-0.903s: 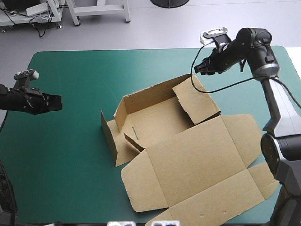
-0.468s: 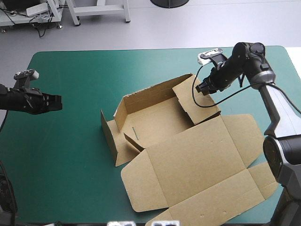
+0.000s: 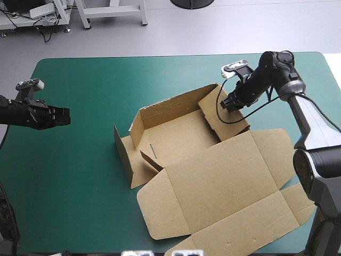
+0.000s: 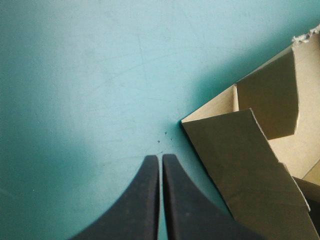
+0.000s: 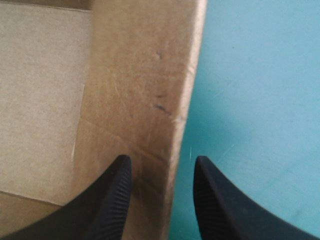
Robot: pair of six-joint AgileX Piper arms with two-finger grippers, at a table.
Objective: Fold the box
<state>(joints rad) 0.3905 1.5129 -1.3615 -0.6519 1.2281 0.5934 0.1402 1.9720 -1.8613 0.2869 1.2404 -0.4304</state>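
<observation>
Right tool hangs at the far flap of the box, left tool well apart leftward.

Table in teal-green cover, brown box right of centre, lid flat

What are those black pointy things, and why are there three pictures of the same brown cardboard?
This is a robot with two arms at a table with a teal-green cover. One picture looks down from above; the other two come from small cameras on the wrists, looking along the fingers. Those black pointy things are the fingers, for pinching. On the cover lies the box, a cut sheet of brown board, partly folded: some walls stand up, the big lid lies flat. The left gripper hangs off to the side, fingers shut, holding nothing. The right gripper is at the box's far flap, fingers open, the flap's edge between them, not yet pinched.
</observation>
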